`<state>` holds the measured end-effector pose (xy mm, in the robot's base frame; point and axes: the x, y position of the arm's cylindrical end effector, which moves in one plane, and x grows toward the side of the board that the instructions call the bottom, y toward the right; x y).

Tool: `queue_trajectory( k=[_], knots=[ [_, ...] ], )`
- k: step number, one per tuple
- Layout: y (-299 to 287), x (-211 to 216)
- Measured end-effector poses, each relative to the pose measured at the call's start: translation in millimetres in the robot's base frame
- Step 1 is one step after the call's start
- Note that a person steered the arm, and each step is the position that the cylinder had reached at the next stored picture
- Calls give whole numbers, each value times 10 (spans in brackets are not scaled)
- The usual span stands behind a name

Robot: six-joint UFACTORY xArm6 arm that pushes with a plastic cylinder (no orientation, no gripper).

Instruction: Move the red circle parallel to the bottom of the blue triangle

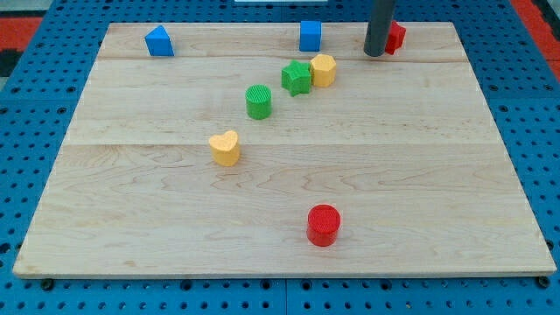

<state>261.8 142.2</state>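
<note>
The red circle point(323, 224) stands near the view's bottom, a little right of centre. The blue triangle point(158, 41) sits at the view's top left of the wooden board point(131, 210). My tip point(374, 53) rests at the view's top right, far from both, touching or just left of a red block point(395, 36) that it partly hides.
A blue cube point(310, 36) stands at the top centre. A green star point(297, 77) and a yellow hexagon point(323, 69) touch each other below it. A green circle point(258, 101) and a yellow heart point(225, 148) lie along a diagonal toward the lower left.
</note>
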Motion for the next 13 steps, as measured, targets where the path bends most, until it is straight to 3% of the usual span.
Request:
queue_trajectory(
  k=[1, 2, 5, 6, 9, 11, 13],
  knots=[
    [0, 20],
    [-71, 549],
    [143, 3145],
    [-464, 3393],
    [-2486, 2228],
    [-3133, 2315],
    [-3395, 1629]
  ],
)
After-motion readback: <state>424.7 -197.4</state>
